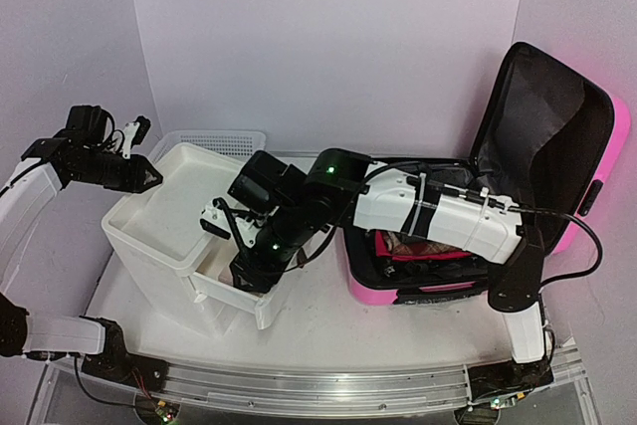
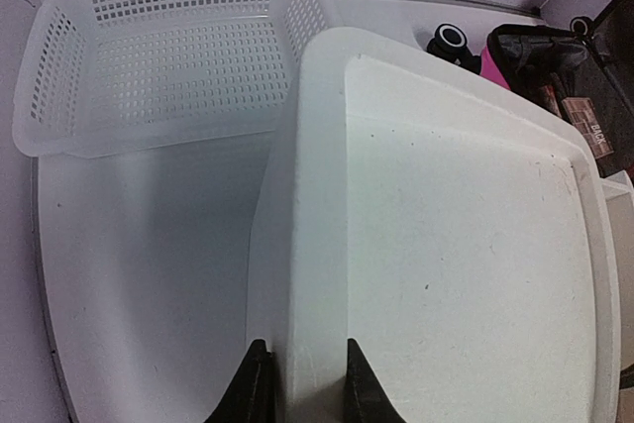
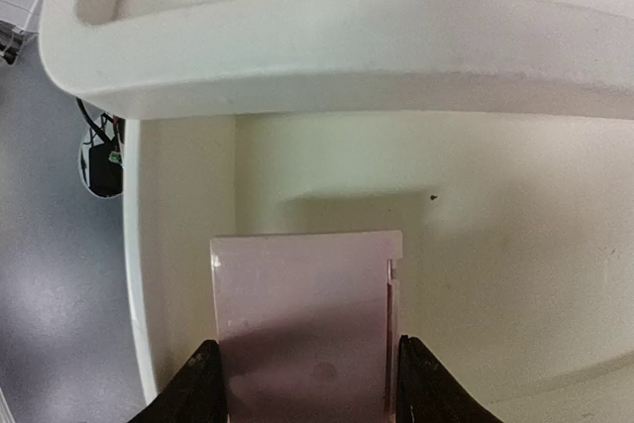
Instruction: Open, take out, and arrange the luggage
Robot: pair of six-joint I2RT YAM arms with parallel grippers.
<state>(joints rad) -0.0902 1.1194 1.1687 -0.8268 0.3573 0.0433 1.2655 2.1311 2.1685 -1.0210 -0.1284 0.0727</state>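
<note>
The luggage (image 1: 595,136), a glossy pink hard-shell suitcase, lies open at the right, its black-lined lid (image 1: 537,121) standing upright and dark and red items inside. A corner of it shows in the left wrist view as luggage (image 2: 555,56). My right gripper (image 1: 249,268) reaches left into the open drawer (image 1: 231,296) of the white drawer unit (image 1: 169,211). It is shut on a pale pink flat box (image 3: 302,309), held between its fingertips (image 3: 307,342) over the drawer floor (image 3: 495,264). My left gripper (image 1: 151,174) is shut on the raised rim of the unit's top (image 2: 315,245), one finger on each side (image 2: 302,349).
A white mesh basket (image 2: 168,47) stands behind the drawer unit at the back left, seen in the top view as the basket (image 1: 214,138). A black suitcase wheel (image 2: 452,39) is near the unit's far corner. The right arm's cable loops beside the luggage (image 1: 587,246).
</note>
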